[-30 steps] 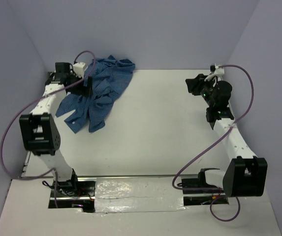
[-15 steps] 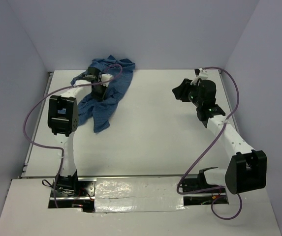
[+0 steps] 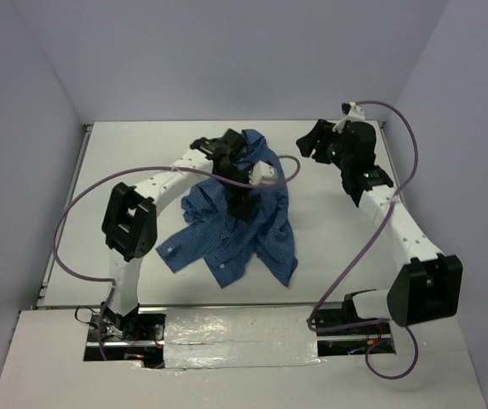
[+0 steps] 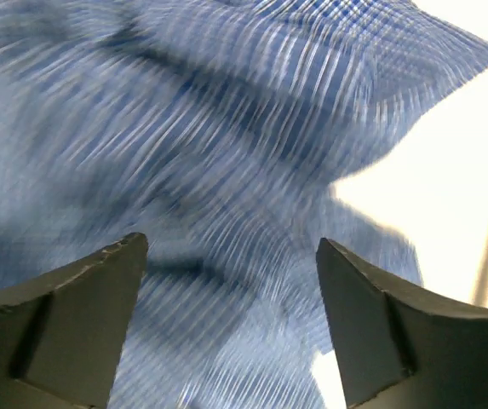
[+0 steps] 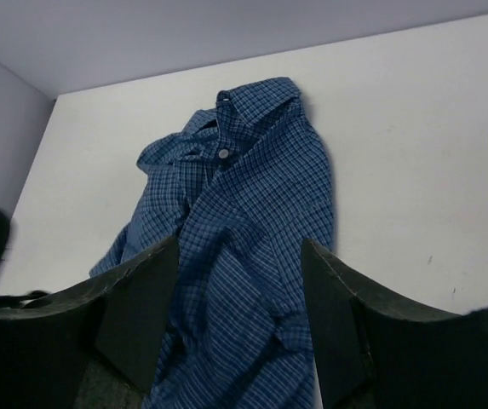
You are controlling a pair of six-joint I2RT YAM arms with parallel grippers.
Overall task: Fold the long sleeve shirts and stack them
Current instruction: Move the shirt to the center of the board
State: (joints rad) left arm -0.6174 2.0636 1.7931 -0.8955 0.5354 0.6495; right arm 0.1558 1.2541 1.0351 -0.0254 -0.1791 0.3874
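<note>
The one long sleeve shirt [image 3: 265, 239] in view is blue and finely checked. It lies crumpled and partly spread in the middle of the white table [image 3: 141, 153]. My left gripper [image 3: 245, 204] hangs over its upper part. In the left wrist view that gripper [image 4: 231, 243] is open, with blurred shirt cloth [image 4: 226, 128] beneath and nothing pinched. My right gripper [image 3: 312, 145] hovers open to the right of the shirt's back end. Its wrist view shows the gripper [image 5: 239, 243] facing the shirt [image 5: 252, 196], collar [image 5: 256, 98] farthest away, with a white button [image 5: 224, 153] showing.
Lilac walls [image 3: 226, 60] close in the table at the back and on both sides. Purple cables [image 3: 69, 230] loop off both arms. A foil-covered strip [image 3: 235, 328] runs between the arm bases at the near edge.
The left arm carried the shirt from the back left corner to the middle of the table, then let go and opened. The right gripper opened wider and turned toward the shirt.
</note>
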